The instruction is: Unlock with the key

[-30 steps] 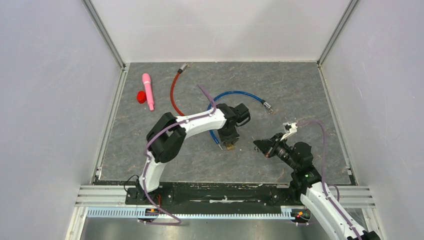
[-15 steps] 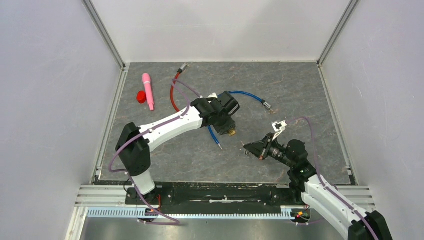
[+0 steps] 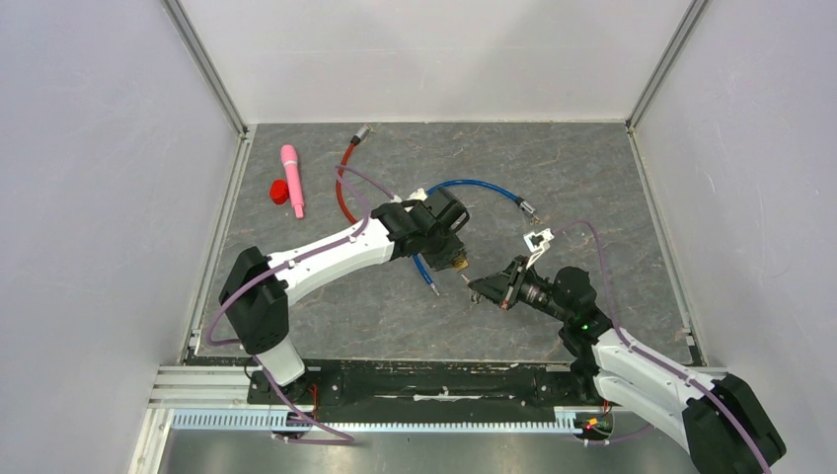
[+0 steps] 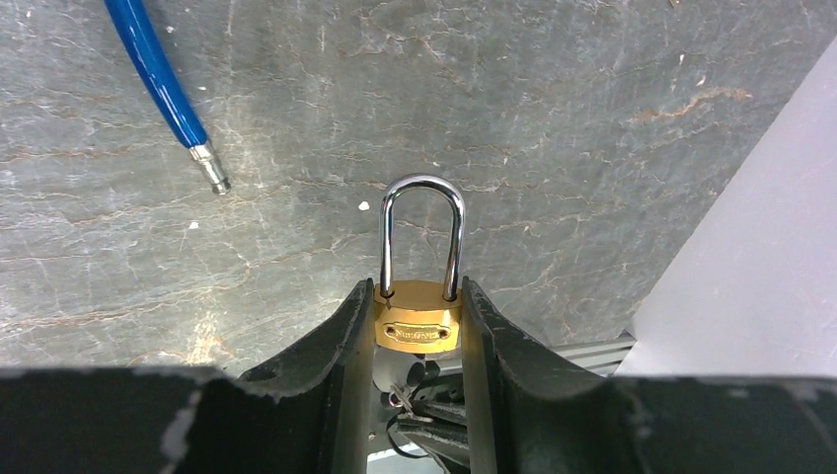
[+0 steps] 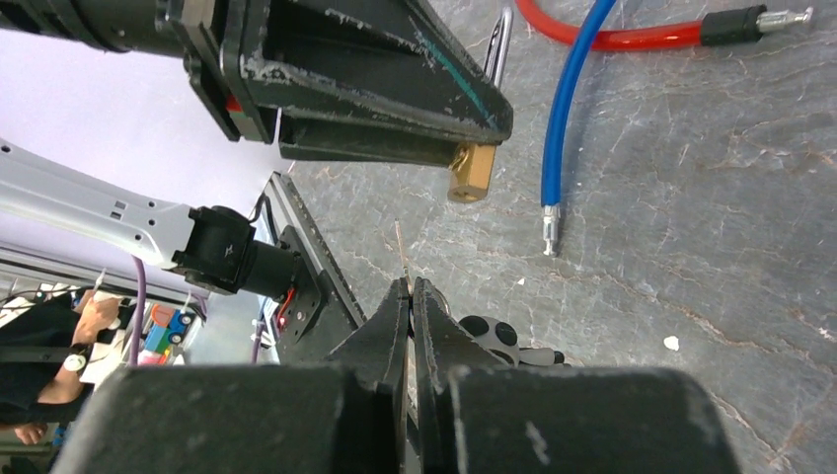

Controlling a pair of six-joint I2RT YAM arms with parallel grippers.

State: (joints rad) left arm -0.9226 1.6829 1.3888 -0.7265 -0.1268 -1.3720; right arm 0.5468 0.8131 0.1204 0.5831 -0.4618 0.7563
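A brass padlock with a steel shackle sits clamped between the fingers of my left gripper, held above the table with the shackle pointing away from the wrist. In the top view the padlock hangs just left of my right gripper. That gripper is shut on the key, whose thin blade sticks out toward the padlock with a gap between them. A panda charm dangles under the right fingers.
A blue cable curves on the table behind the left gripper, its plug end lying near the padlock. At the back left lie a red cable, a pink pen and a red cap. White walls close three sides.
The left arm has stretched out and lifted the padlock higher above the table. The right gripper with the key has moved left, closer to the padlock.
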